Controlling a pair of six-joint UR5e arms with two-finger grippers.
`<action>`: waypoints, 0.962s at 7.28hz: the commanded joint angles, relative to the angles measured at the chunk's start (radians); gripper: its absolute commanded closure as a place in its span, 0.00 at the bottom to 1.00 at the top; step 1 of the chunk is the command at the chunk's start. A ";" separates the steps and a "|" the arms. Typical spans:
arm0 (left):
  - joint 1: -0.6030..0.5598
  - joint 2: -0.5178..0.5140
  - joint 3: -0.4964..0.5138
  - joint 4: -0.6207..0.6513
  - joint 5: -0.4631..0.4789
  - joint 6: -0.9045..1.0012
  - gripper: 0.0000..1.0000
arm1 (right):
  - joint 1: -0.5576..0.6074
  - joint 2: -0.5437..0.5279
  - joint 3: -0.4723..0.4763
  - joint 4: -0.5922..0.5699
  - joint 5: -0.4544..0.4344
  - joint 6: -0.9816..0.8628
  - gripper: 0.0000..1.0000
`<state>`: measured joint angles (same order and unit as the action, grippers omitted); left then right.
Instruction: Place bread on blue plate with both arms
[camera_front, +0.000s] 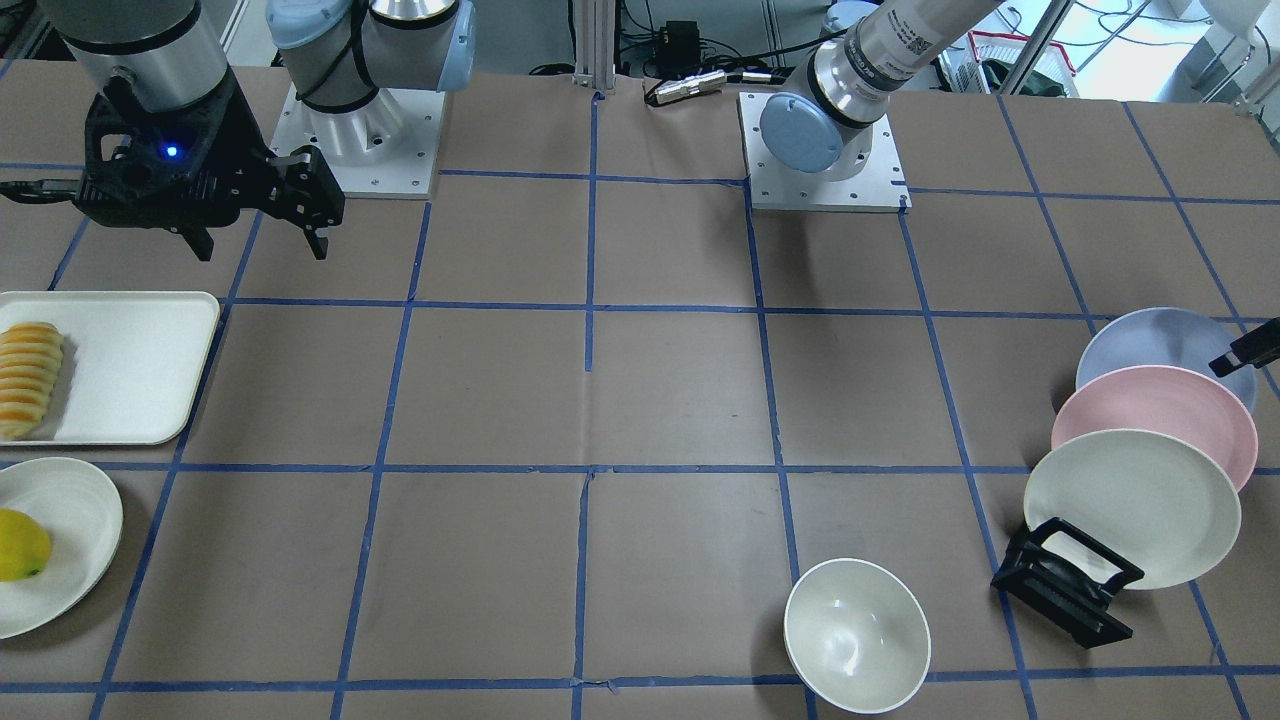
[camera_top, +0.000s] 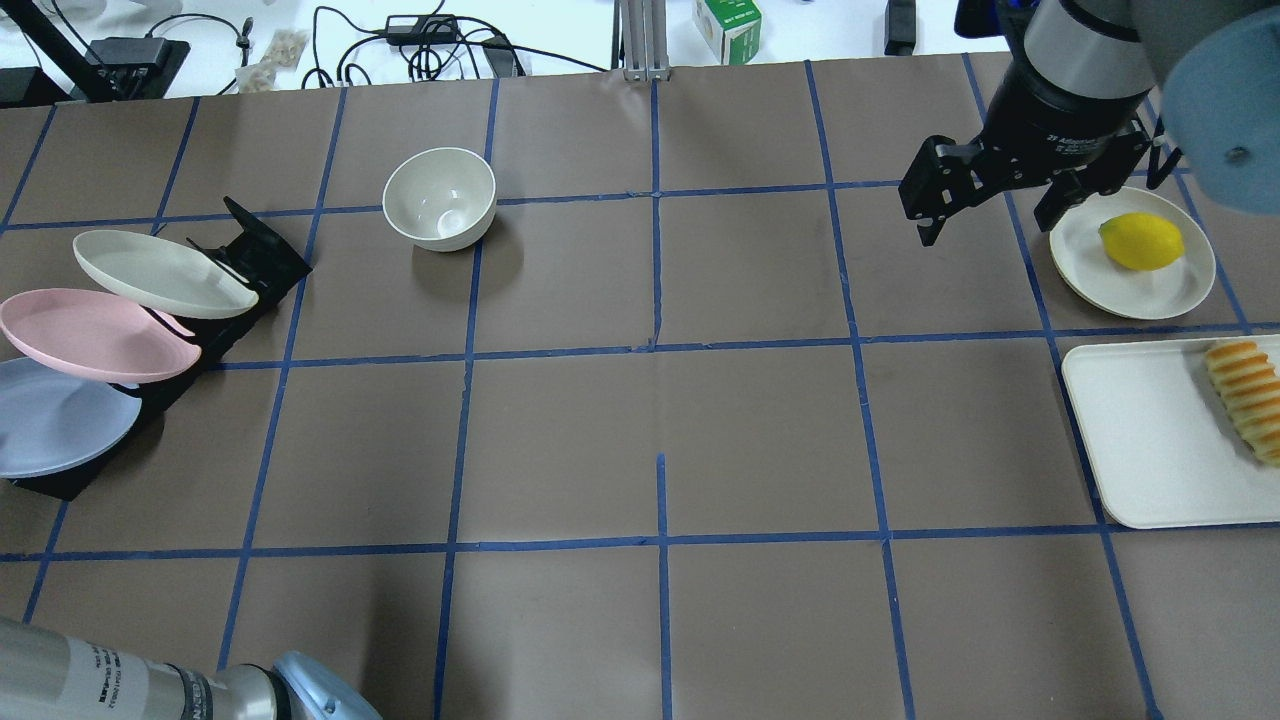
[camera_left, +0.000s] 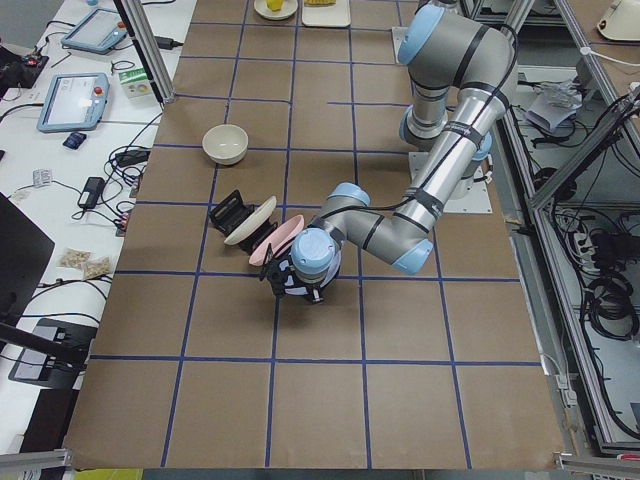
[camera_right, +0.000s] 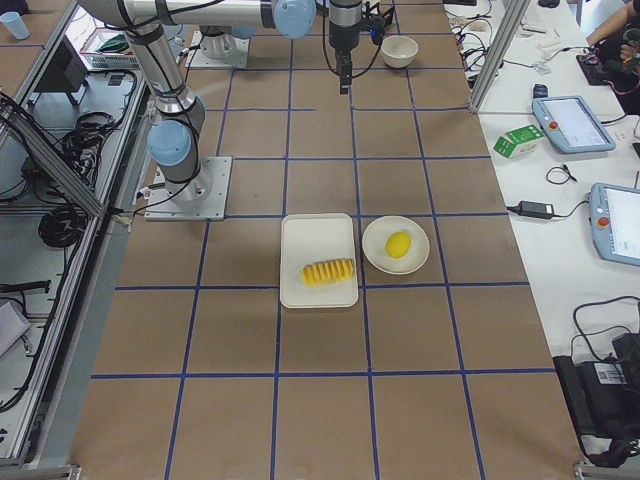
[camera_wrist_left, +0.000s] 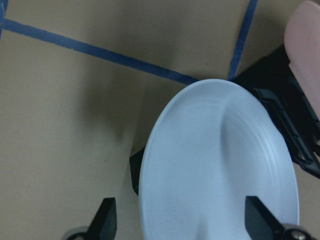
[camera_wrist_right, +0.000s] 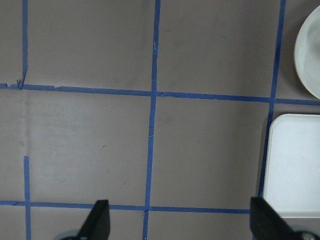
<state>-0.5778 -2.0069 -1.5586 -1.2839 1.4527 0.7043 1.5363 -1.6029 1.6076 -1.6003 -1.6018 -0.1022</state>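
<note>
The bread (camera_front: 30, 378) lies on a white tray (camera_front: 140, 370) and also shows in the overhead view (camera_top: 1245, 395). The blue plate (camera_front: 1160, 345) leans in a black rack (camera_front: 1065, 590), behind a pink and a cream plate; it also shows in the overhead view (camera_top: 50, 420). My left gripper (camera_wrist_left: 182, 222) is open, its fingers on either side of the blue plate (camera_wrist_left: 220, 160), close over it. Both fingertips show at the plate's edge. My right gripper (camera_front: 262, 245) is open and empty, above the table beside the tray; it also shows in the overhead view (camera_top: 990, 230).
A pink plate (camera_front: 1155, 415) and a cream plate (camera_front: 1130, 505) lean in the same rack. A white bowl (camera_front: 857, 635) stands on the table near the operators' edge. A yellow lemon (camera_front: 20, 545) lies on a cream plate (camera_front: 80, 520) next to the tray.
</note>
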 joint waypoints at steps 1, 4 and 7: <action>0.001 -0.003 0.005 0.000 0.005 -0.002 0.54 | -0.001 -0.002 0.000 -0.001 0.000 -0.001 0.00; 0.001 -0.004 0.020 0.000 0.066 0.000 0.99 | -0.001 -0.002 0.000 -0.003 0.008 0.006 0.00; 0.001 -0.001 0.023 0.000 0.098 0.003 1.00 | -0.001 0.000 0.000 0.000 0.006 0.006 0.00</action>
<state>-0.5767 -2.0096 -1.5367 -1.2839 1.5279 0.7054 1.5356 -1.6032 1.6076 -1.5992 -1.5942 -0.0974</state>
